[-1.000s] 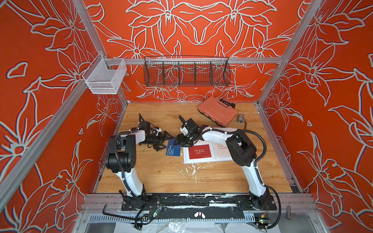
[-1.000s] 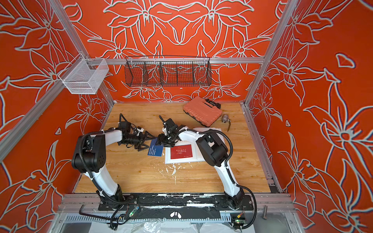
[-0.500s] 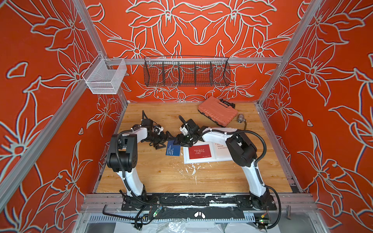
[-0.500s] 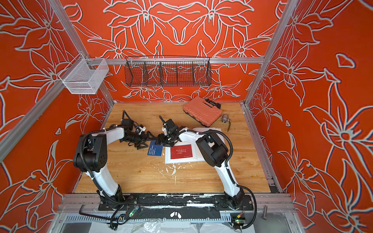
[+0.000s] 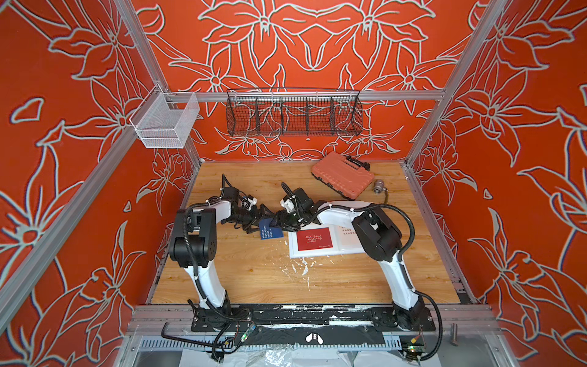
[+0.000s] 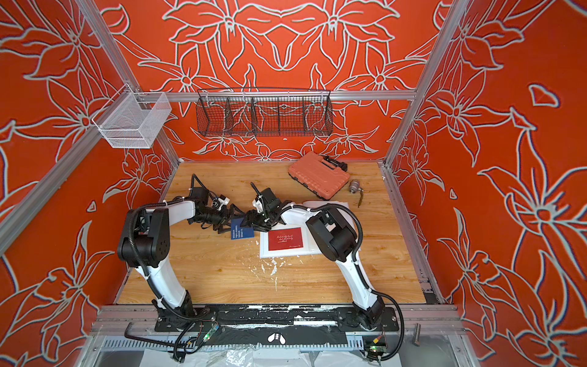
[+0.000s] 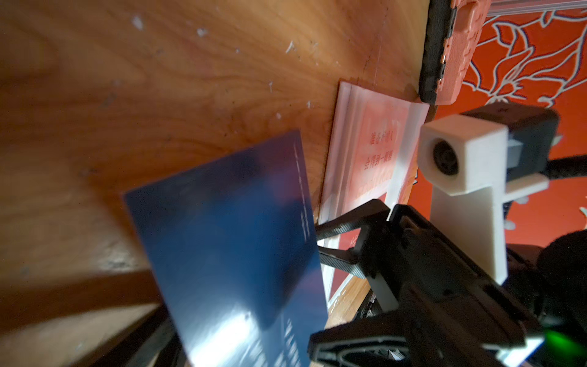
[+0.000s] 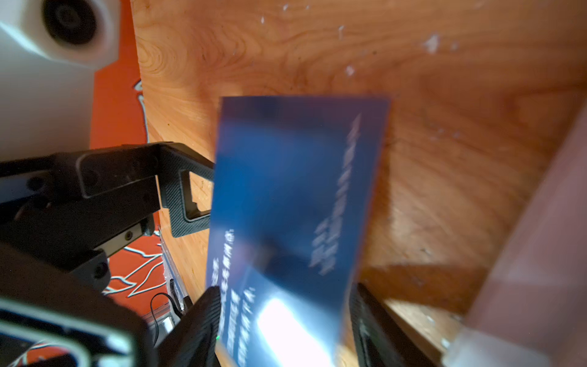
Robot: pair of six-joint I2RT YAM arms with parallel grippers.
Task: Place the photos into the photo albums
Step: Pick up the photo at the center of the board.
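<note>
The navy blue card hangs tilted above the wooden surface, just beside the open white album and between the ends of the two arms. The right gripper is grasping it. In the right wrist view its fingers stand on either side of the card's near end, with the card's long edges against them. The left gripper is released, its fingers spread wide. One finger sits just beside the card's edge; whether it touches cannot be told.

The album lies flat on the surface. A dark red card with white cursive lies on the page nearer the navy blue card. The facing page carries red Chinese text and is partly hidden by the right arm.

An orange ribbed case lies at the back of the surface, close to the album's far edge, with a small metal fitting beside it. White flecks are scattered on the surface in front of the album.
</note>
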